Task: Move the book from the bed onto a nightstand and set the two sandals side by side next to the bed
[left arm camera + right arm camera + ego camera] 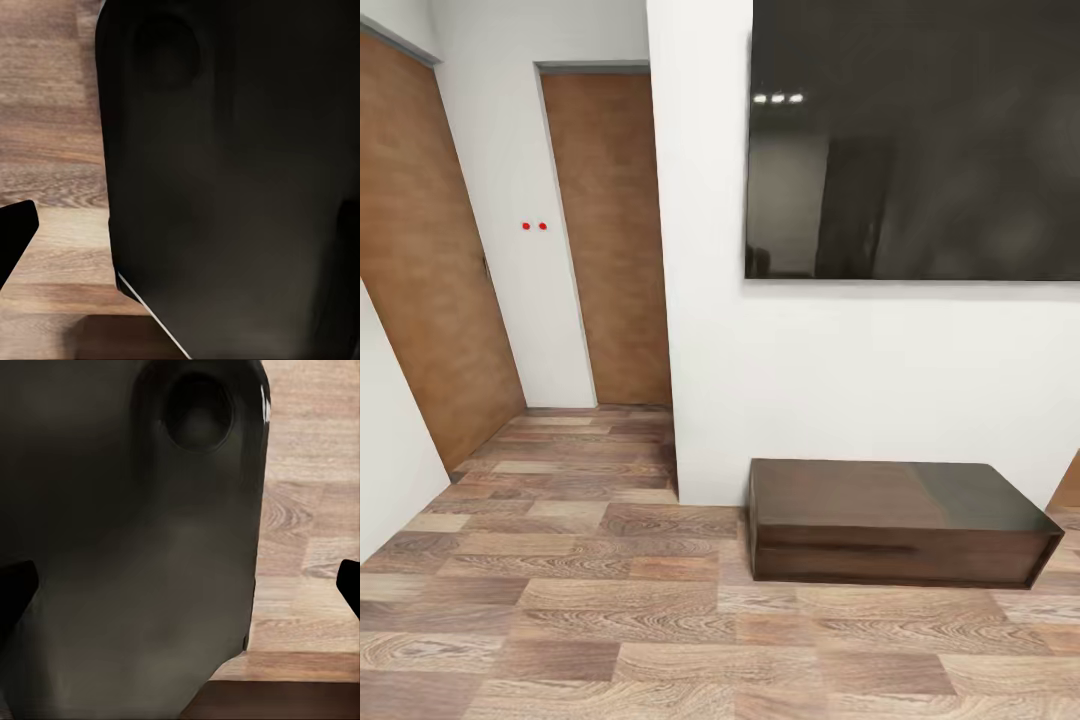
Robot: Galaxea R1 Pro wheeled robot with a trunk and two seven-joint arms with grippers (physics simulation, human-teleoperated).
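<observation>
Close in front of my left wrist camera, a large black body part of my own (232,180) blocks most of the picture. One dark fingertip (13,236) of my left gripper juts in at the edge. The other fingertip is hidden, so I cannot tell whether this gripper is spread or pressed together. Nothing is seen between the fingers. Beyond it lies wood-plank floor (49,135).

From the right wrist camera, the same kind of dark rounded housing (127,555) with a circular recess sits just ahead. Both dark fingertips (15,585) of my right gripper show at opposite edges, well apart: the gripper is spread and holds nothing. Light plank floor shows past the housing.

Head view, outward: plank floor (560,600) runs across the foreground. A long low dark-brown bench (895,525) stands on the floor against a white wall (810,380). A large black screen (915,140) hangs on that wall above the bench. To the left, the wall ends at a corner and a short passage opens. Two brown wooden doors stand there, one facing me (610,240) and one on the left side (420,260). Two small red dots (534,226) mark the white strip between them.

Task items: the book, the bed, the nightstand and the sandals are out of sight at this moment, so their positions cannot be logged.
</observation>
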